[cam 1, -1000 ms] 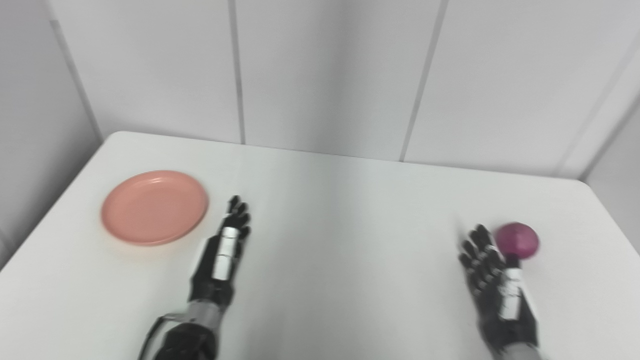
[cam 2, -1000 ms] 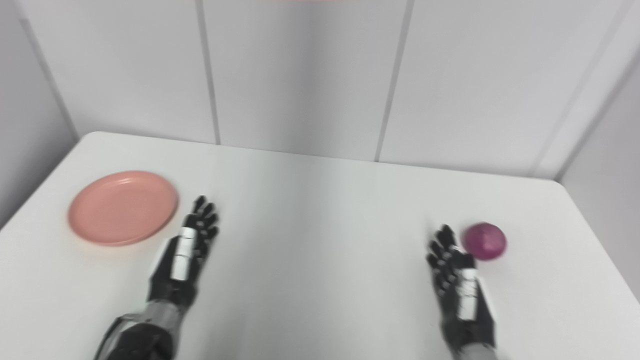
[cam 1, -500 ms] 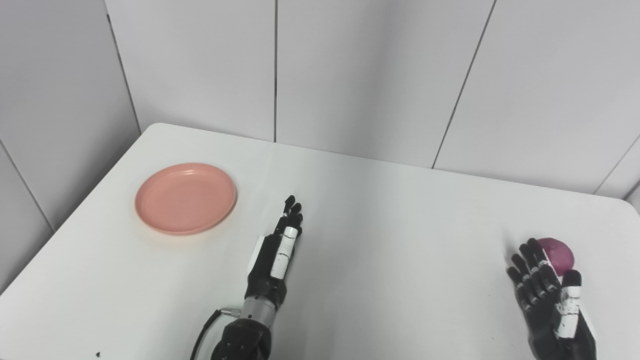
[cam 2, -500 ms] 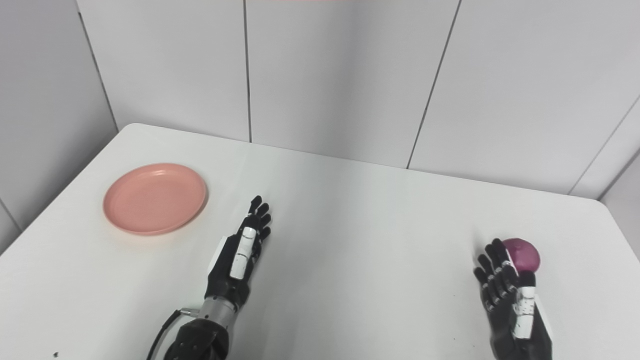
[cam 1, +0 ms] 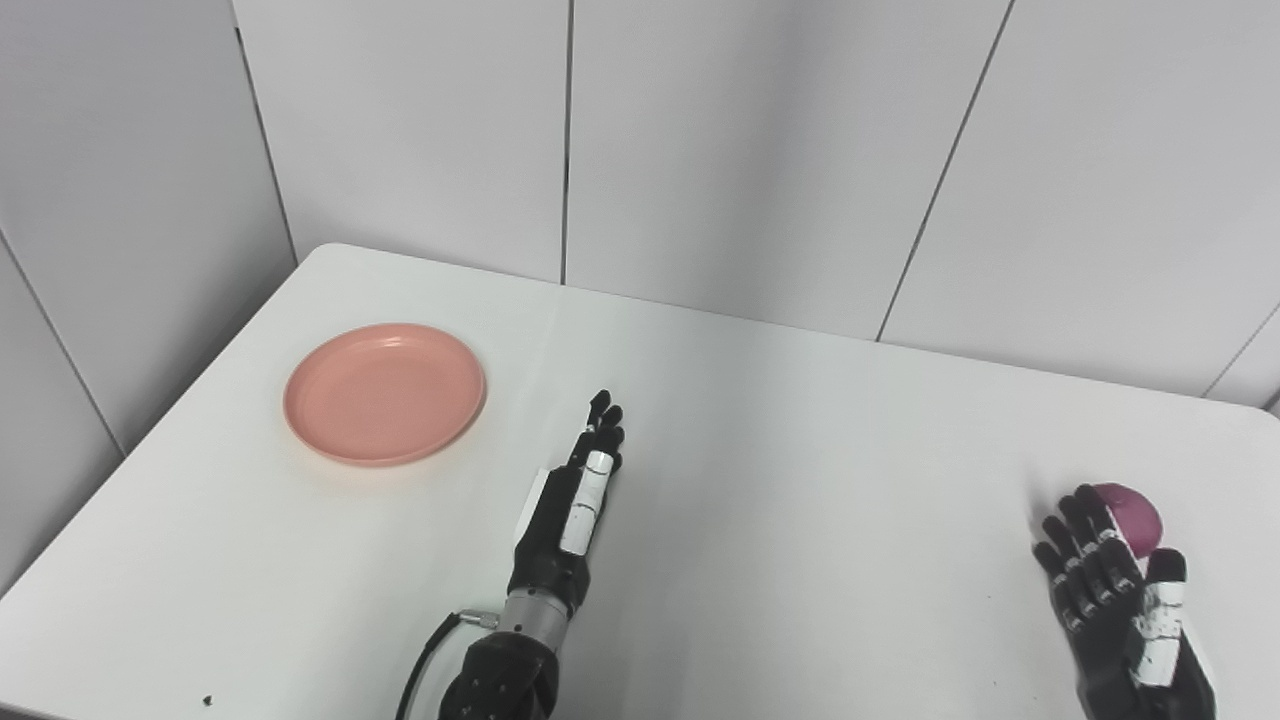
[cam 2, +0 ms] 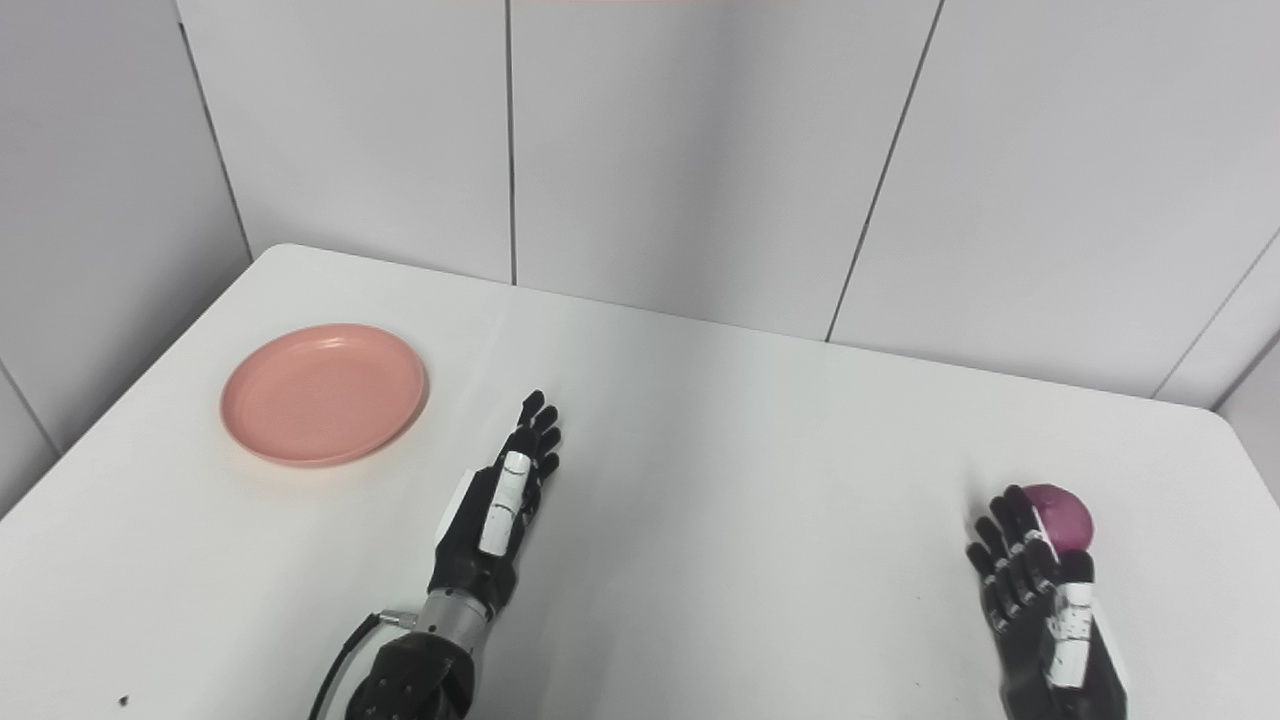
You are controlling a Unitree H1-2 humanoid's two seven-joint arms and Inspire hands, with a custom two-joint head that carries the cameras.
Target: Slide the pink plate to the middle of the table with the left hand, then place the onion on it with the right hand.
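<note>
Pink plate (cam 1: 385, 392) at the white table's (cam 1: 800, 450) ten o'clock, untouched, left hand (cam 1: 572, 505) on its side, fingers straight, pointing twelve o'clock, empty, right hand (cam 1: 1125, 610) upright, fingers spread, empty, purple onion (cam 1: 1132, 514) just behind its fingertips at four o'clock

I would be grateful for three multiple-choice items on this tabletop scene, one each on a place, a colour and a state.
1. Where does the plate lie on the table?
A. far left
B. near right
C. centre

2. What colour is the onion?
A. white
B. purple
C. green

3. What is the left hand doing?
A. gripping the plate
B. holding the onion
C. open, holding nothing

Key: 1 A, the plate sits left of the left hand, towards the far left corner. 2 B, it shows purple behind the right hand. 3 C, its fingers are straight and bare table separates it from the plate.
</note>
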